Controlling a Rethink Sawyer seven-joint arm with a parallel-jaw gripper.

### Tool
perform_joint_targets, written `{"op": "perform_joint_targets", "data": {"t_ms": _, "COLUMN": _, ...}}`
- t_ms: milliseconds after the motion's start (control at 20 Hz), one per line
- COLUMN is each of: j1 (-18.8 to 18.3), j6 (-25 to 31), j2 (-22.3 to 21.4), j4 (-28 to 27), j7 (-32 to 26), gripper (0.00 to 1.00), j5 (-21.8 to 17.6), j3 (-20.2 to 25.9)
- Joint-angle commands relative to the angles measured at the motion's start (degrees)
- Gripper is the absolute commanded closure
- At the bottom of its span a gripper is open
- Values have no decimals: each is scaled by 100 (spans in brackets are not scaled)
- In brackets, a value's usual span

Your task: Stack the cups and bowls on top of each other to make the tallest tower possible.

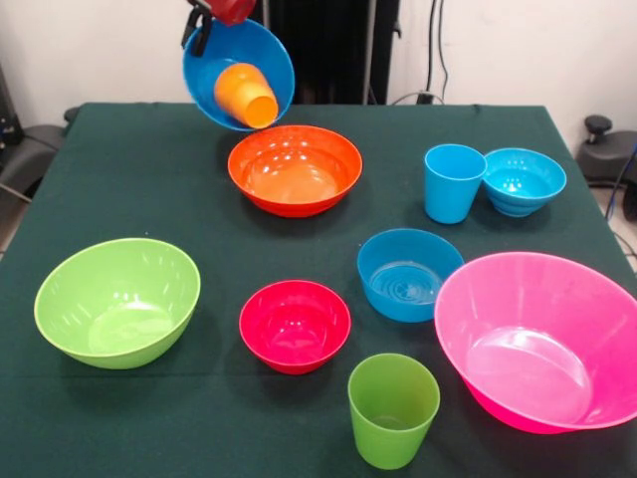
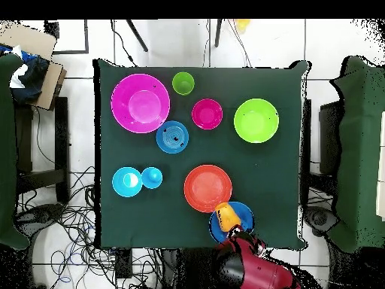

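My tool is clamped on the rim of the large blue bowl, tilted in the air with the orange cup inside, just beyond the orange bowl. Next, I judge, lower it there level.

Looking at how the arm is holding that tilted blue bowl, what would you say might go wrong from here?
The large blue bowl, held by its rim in the tool, tilts steeply, so the orange cup inside may slide out. If it falls, it could land in or knock the wide orange bowl just below.
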Motion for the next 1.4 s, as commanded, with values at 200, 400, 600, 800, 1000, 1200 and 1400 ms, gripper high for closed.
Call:
{"op": "perform_joint_targets", "data": {"t_ms": 200, "j1": -33, "j6": 568, "j2": -7, "j4": -321, "j7": 112, "gripper": 100, "j5": -341, "j3": 781}}
{"op": "perform_joint_targets", "data": {"t_ms": 400, "j1": 40, "j6": 557, "j2": 6, "j4": -320, "j7": 155, "gripper": 100, "j5": -324, "j3": 722}}
{"op": "perform_joint_targets", "data": {"t_ms": 600, "j1": 66, "j6": 586, "j2": 15, "j4": -338, "j7": 158, "gripper": 100, "j5": -301, "j3": 713}}
{"op": "perform_joint_targets", "data": {"t_ms": 800, "j1": 76, "j6": 628, "j2": 10, "j4": -343, "j7": 149, "gripper": 100, "j5": -292, "j3": 706}}
{"op": "perform_joint_targets", "data": {"t_ms": 1000, "j1": 81, "j6": 655, "j2": 16, "j4": -348, "j7": 157, "gripper": 0, "j5": -270, "j3": 707}}
{"op": "perform_joint_targets", "data": {"t_ms": 1200, "j1": 129, "j6": 622, "j2": 28, "j4": -363, "j7": 165, "gripper": 0, "j5": -267, "j3": 665}}
{"op": "perform_joint_targets", "data": {"t_ms": 1400, "j1": -5, "j6": 432, "j2": -6, "j4": -145, "j7": 271, "gripper": 0, "j5": -320, "j3": 665}}
